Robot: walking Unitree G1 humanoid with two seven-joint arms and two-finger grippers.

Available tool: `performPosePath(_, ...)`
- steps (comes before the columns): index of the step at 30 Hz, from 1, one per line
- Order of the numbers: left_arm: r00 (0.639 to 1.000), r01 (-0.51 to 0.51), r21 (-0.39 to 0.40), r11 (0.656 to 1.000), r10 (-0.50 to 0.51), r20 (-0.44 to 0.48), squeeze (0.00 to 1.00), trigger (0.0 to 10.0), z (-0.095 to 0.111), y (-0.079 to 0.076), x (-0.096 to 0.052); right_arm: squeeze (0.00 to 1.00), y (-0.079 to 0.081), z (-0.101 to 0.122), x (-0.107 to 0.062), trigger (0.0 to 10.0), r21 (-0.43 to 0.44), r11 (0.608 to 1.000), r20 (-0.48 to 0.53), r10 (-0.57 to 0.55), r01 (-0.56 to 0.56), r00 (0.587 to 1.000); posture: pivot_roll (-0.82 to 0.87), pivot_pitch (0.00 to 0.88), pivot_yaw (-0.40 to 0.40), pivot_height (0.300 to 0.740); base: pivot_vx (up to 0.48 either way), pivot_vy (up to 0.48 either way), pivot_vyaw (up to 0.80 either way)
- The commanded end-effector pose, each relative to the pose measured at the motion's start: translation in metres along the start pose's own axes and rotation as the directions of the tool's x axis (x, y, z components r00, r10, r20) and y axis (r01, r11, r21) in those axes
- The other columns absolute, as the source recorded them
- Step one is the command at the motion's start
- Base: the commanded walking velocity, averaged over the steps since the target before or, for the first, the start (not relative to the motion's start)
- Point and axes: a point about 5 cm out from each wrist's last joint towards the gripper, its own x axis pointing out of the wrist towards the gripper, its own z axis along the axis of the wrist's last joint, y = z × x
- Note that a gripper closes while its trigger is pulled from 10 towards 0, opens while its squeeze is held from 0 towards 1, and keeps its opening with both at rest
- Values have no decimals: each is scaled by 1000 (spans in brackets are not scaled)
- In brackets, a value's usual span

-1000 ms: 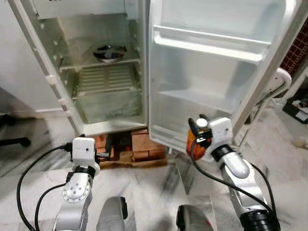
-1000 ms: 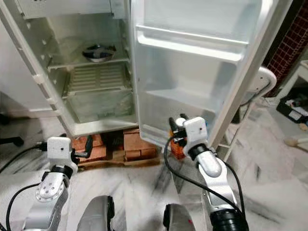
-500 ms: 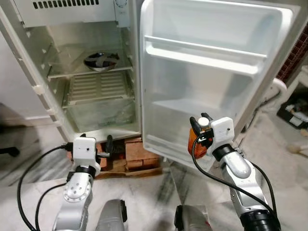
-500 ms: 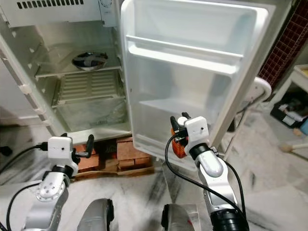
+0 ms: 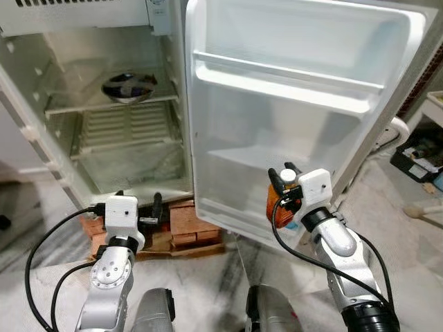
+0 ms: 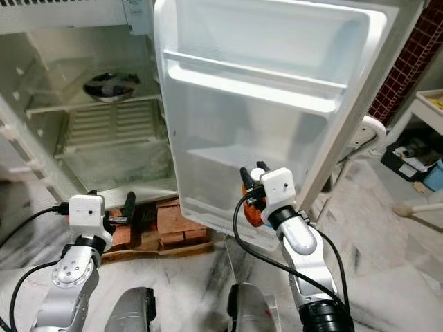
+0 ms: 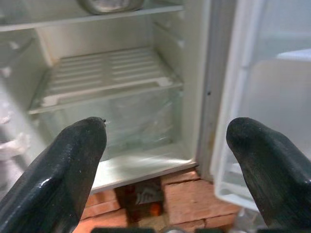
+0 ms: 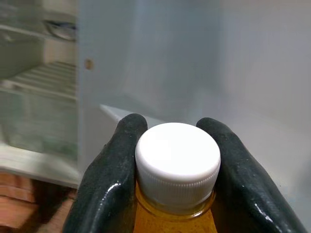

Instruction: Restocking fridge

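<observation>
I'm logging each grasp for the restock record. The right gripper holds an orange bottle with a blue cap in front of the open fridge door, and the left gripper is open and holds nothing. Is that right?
Not quite: the cap is white, not blue, as the right wrist view shows. The right gripper is shut on the orange bottle with its white cap, in front of the open fridge door, and the left gripper is open and holds nothing.

Orange bottle (image 8: 175, 213) was cut off below its neck by the frame, fridge (image 5: 90, 104) top was cropped, and metal bowl (image 7: 109, 5) was half cut.
</observation>
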Motion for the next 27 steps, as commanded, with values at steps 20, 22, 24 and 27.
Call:
performPosePath(20,1000,19,-3,1000,-19,9,0,10000,0,-1,1,0,-3,8,3,10000,-17,1000,35,5,-4,999,0,0,-36,631,196,0,0)
performPosePath(22,1000,19,-2,1000,-19,10,0,10000,0,-1,1,0,-3,8,3,10000,-17,1000,34,6,-6,999,0,0,-36,631,249,0,0)
performPosePath(24,1000,20,-2,1000,-20,10,0,10000,0,-1,0,0,-3,7,2,10000,-17,1000,33,8,-8,999,0,0,-36,631,255,0,0)
performPosePath(27,1000,21,-2,1000,-21,9,0,10000,-1,-1,0,0,-2,7,2,10000,-17,1000,30,11,-11,999,1,0,-36,631,247,0,0)
